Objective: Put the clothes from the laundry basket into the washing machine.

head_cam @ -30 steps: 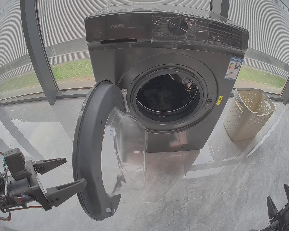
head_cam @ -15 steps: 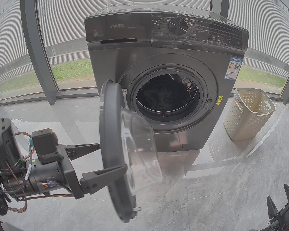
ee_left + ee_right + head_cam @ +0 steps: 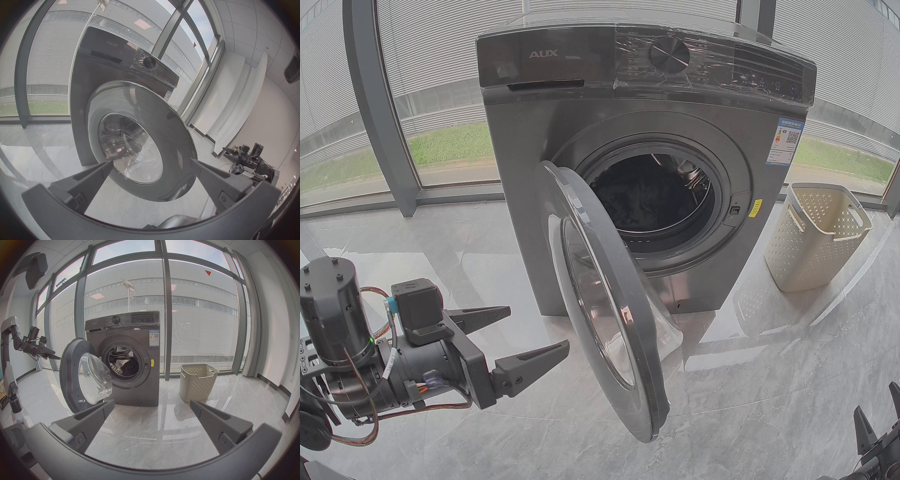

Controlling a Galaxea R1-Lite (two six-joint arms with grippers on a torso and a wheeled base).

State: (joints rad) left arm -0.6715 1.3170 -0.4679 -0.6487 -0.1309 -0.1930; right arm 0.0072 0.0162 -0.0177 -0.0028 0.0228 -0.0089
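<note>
Our left gripper [image 3: 539, 326] has two dark grey wedge fingers [image 3: 531, 365] with ribbed tips. At its 10 o'clock sits a black box camera [image 3: 419, 306]. At its 9 o'clock is a grey screw-topped cylinder joint [image 3: 334, 306], looped with orange cables [image 3: 425, 409]. Our right gripper [image 3: 874, 400] is black and pointed.
</note>
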